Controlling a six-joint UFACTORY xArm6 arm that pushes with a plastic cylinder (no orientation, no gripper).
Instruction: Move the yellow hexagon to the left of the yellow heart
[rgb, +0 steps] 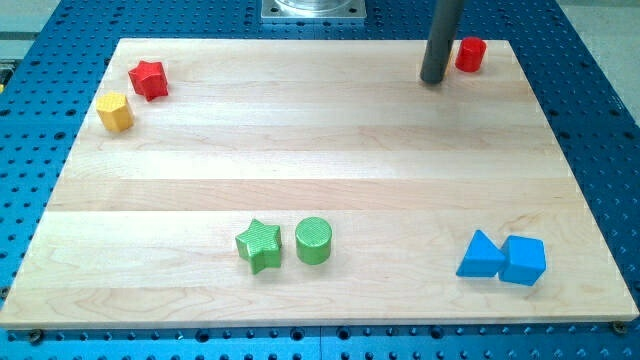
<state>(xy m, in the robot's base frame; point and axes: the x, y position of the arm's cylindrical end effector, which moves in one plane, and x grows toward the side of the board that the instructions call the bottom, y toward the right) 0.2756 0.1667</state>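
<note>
The yellow hexagon (115, 111) lies near the board's upper left edge, just below and left of a red star (148, 79). The yellow heart is almost wholly hidden behind my rod. My tip (433, 80) rests on the board near the upper right, just left of a red cylinder (470, 54) and far to the right of the yellow hexagon. The rod runs up out of the view's top.
A green star (260, 246) and a green cylinder (313, 240) sit side by side at the lower middle. A blue triangle (481, 256) and a blue cube (524, 260) touch at the lower right. The wooden board (320, 150) lies on a blue perforated table.
</note>
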